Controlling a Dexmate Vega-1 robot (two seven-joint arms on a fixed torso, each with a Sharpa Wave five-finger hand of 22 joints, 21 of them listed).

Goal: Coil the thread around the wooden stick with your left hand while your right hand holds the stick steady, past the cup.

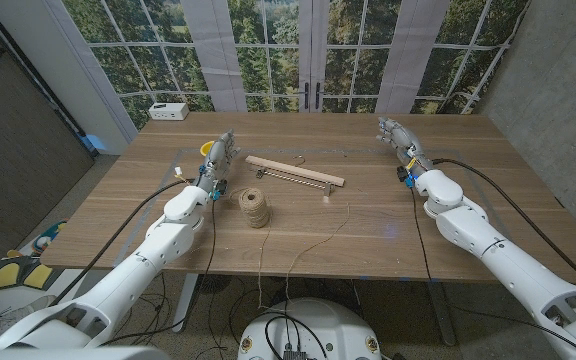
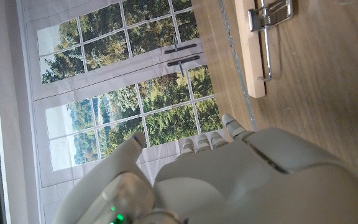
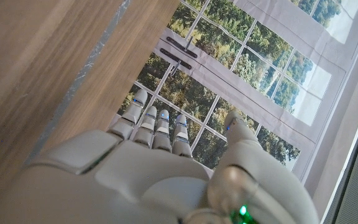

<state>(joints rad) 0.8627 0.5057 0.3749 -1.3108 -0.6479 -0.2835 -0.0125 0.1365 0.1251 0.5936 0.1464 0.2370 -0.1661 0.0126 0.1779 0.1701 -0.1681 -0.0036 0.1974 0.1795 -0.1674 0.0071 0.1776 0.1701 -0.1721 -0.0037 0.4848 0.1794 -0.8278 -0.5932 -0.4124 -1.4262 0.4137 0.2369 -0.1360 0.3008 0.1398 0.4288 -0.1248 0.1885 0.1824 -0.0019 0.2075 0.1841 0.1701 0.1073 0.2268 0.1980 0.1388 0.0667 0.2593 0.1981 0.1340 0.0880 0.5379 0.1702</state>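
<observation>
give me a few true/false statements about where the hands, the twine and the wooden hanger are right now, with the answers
1. The left hand holds the wooden hanger. False: the hanger lies on the table, apart from both hands.
2. The ball of twine sits on the table near the left forearm. True.
3. The right hand grips the twine. False: it holds nothing and stands far from the twine, on the table's right side.
4. A loose strand runs from the ball of twine toward the table's near edge. True.
5. A white box stands at the table's far left corner. True.
6. The hanger rests on top of the ball of twine. False: it lies behind the ball, not touching it.
</observation>
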